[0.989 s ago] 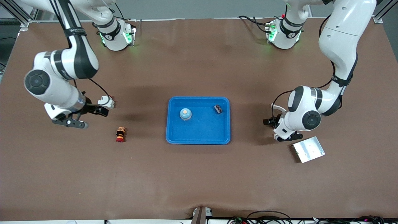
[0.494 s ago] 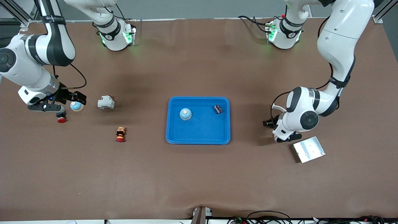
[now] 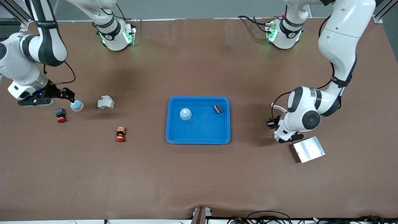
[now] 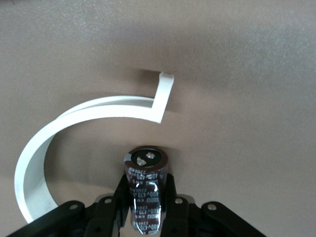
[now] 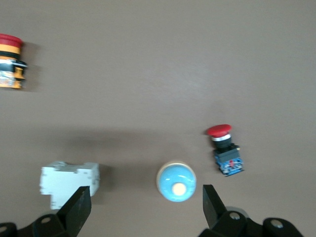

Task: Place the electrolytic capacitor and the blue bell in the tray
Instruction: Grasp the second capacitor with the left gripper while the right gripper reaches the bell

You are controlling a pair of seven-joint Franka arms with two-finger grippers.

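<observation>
At the left arm's end of the bench: the left tool (image 3: pixel 270 123) hangs low over bare brown surface, between the tray and the metal plate
Left tool's grip: closed tight on the held capacitor (image 4: pixel 146 170); both fingers (image 4: pixel 122 195) press its dark printed sleeve; its round end with two small metal terminals points away from the wrist
Beside that grip: a white curved strip (image 4: pixel 44 143) arcs around one side of the held capacitor in the left wrist view; whether it touches the bench I cannot tell
Metal plate (image 3: pixel 308 149): flat, silver, just beside the left tool and nearer the front camera; well apart from the tray
At the right arm's end of the bench: the right tool (image 3: pixel 70 96) is over the loose bell (image 3: pixel 76 106)
Right tool's grip: spread wide, holding nothing; the loose bell shows between its two fingers (image 5: pixel 76 207) in the right wrist view
Loose bell: blue dome with a pale button on top, upright on the bench
Red push-button (image 3: pixel 61 115): just beside the loose bell, lying on its side
White block (image 3: pixel 105 102): near the loose bell, toward the tray
Striped button (image 3: pixel 120 134): orange, black and red; nearer the front camera than the white block
Tray (image 3: pixel 199 140): bright blue, mid-bench between the two arms
Inside the tray: the tray bell (image 3: pixel 185 114) stands upright; the tray capacitor (image 3: pixel 218 109) lies near the corner toward the left arm's base; the two are apart
</observation>
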